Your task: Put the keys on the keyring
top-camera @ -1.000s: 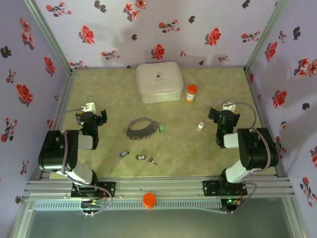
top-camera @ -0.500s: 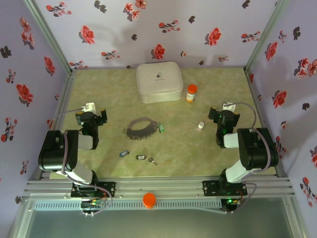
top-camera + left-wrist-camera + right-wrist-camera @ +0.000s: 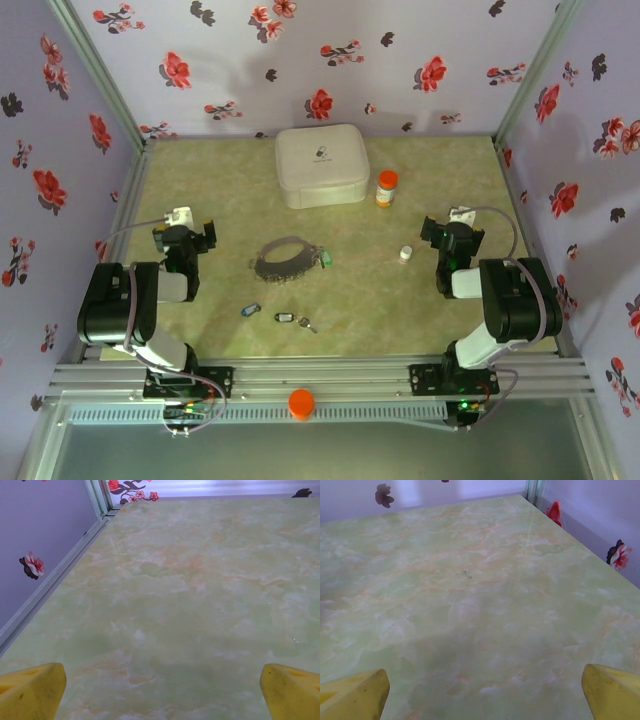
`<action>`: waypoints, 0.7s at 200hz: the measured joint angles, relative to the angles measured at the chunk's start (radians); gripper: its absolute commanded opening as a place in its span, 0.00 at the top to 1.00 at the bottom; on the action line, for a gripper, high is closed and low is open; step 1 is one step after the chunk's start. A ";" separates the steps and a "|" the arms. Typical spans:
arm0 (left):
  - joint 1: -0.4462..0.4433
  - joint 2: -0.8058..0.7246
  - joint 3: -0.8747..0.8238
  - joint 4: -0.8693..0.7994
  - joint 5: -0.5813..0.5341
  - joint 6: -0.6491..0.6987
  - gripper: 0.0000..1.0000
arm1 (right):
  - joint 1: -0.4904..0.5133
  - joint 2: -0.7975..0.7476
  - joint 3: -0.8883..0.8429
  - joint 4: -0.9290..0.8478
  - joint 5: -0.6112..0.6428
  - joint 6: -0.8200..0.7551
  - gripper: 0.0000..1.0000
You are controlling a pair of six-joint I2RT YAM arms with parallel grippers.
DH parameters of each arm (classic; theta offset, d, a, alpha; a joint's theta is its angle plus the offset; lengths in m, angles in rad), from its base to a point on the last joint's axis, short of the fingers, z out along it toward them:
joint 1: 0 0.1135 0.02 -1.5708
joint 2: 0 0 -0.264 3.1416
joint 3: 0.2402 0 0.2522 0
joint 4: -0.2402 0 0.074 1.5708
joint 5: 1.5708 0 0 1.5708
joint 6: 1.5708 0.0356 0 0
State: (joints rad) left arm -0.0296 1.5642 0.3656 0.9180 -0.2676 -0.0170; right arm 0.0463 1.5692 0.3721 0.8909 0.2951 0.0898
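Left end effector point(image 3: 185, 235): fingers spread wide, holding nothing, over bare tabletop point(image 3: 190, 580). Right end effector point(image 3: 452, 235): likewise spread and empty. The keyring point(image 3: 285, 257) lies flat between them, nearer the left one and well apart from both. A green key point(image 3: 325, 260) sits at the ring's edge on the side facing the right end effector; I cannot tell whether it is threaded on. A blue key point(image 3: 250, 310) and a black key point(image 3: 285, 318) lie loose, apart from the ring, closer to the tabletop's near edge than either end effector.
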 measured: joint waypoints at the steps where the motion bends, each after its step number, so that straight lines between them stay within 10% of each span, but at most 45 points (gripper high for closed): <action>1: 0.000 0.000 0.000 0.000 0.000 0.000 0.00 | 0.000 0.000 0.000 0.000 0.000 0.000 0.01; 60: -0.005 -0.039 -0.025 0.000 0.060 0.012 0.00 | 0.000 -0.190 -0.034 -0.080 0.003 0.001 0.02; 140: -0.176 -0.396 0.280 -0.630 0.073 -0.078 0.00 | 0.067 -0.587 0.142 -0.563 -0.106 0.172 0.18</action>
State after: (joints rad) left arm -0.2054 1.1683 0.6456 0.2882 -0.1947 -0.0948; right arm 0.1131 0.9821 0.5137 0.3283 0.1890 0.2623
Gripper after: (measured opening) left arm 0.996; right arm 0.835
